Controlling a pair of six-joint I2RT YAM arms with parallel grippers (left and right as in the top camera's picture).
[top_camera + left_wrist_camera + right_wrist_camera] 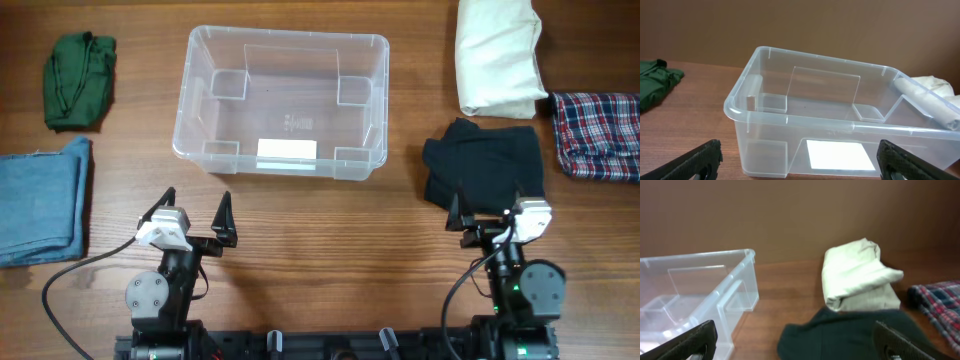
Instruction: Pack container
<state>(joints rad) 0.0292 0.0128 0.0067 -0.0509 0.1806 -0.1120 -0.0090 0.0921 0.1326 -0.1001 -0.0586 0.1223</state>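
The task looks to be at its very beginning. The container (285, 95) stands on the surface (320, 230), in the middle toward the far side, and it is empty: through the clear walls only its white label and the moulded corner blocks are seen. Nothing is packed yet.

Five folded cloths lie on the surface around it, all outside. On the left are a green cloth (78, 82), beside the container's left wall but apart from it, and a blue cloth (40, 200) nearer to the arms. On the right are a cream cloth (497, 57) at the far side, a black cloth (485, 165) below it, and a plaid cloth (598, 135) at the right edge.

The left jaws stand wide apart and hold nothing; they face the near wall of the container, a little apart from it. The right jaws are also wide apart and empty, over the near edge of the black cloth; they do not touch it.

So, by judgement, all the work is left: each cloth must be gripped, carried and laid in the container. The black cloth seems the likely first one, as it lies closest to the right jaws.
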